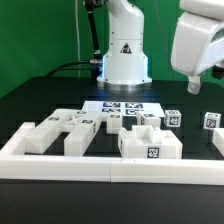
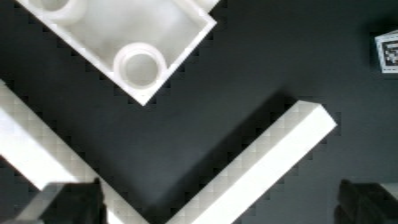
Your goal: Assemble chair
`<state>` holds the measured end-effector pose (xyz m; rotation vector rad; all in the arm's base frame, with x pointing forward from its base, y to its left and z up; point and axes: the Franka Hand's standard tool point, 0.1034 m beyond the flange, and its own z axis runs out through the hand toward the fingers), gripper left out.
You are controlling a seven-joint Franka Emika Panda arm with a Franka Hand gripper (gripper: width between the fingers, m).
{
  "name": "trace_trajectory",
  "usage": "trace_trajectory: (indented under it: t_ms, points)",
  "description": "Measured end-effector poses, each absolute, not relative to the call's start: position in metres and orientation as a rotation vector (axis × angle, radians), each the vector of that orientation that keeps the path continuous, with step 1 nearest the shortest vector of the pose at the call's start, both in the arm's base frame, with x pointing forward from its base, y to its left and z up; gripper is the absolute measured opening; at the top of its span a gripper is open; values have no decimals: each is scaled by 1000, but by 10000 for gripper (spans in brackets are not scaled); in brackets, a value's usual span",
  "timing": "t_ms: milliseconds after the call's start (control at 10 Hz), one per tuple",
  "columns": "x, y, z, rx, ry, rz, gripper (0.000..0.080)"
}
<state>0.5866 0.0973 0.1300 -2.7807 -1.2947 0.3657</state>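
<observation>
Exterior view first. The arm (image 1: 196, 40) comes in at the upper right of the frame, cut off by the top and right edges. Under it I get only a pale stub, too blurred to read. The robot base (image 1: 122, 52) stands at top centre on the black table (image 1: 30, 100). Just in front of it the marker board (image 1: 124, 107) lies flat, its near edge partly hidden behind the chair pieces (image 1: 75, 130), which sit in a loose row across the middle of the frame. A tagged block (image 1: 150, 142) stands right of centre, nearest to me. Behind it, towards the right, are the small tagged cubes (image 1: 173, 118). One more white piece is clipped by the right edge, so I can't make out its shape. The border rail (image 1: 90, 165) runs across the lower part of the frame in front of everything and covers the feet of the pieces.

Now the wrist view. The gripper (image 2: 217, 198) is released. Its fingers (image 2: 63, 200) are dark blurs in the two lower corners, wide apart and clasping nothing. In the upper left is a white plate with round holes (image 2: 151, 35), cut by the top edge, with one hole plain and a second half out of frame. A tag (image 2: 388, 50) is sliced by the right edge. Two long white bars (image 2: 267, 160) meet in a V low in the frame. I can't tell whether they are rail or chair parts.
</observation>
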Motion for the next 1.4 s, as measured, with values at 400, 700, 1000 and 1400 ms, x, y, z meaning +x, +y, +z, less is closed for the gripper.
trace_trajectory:
  t_ms: [400,700,1000,1400]
  points:
    - [586,97,130,-2781,-1294,366,649]
    - [586,97,130,-2783,-1288,367,649]
    - [590,72,116,-2822,-1229,294,649]
    - [591,60,108,-2977,-888,250,649]
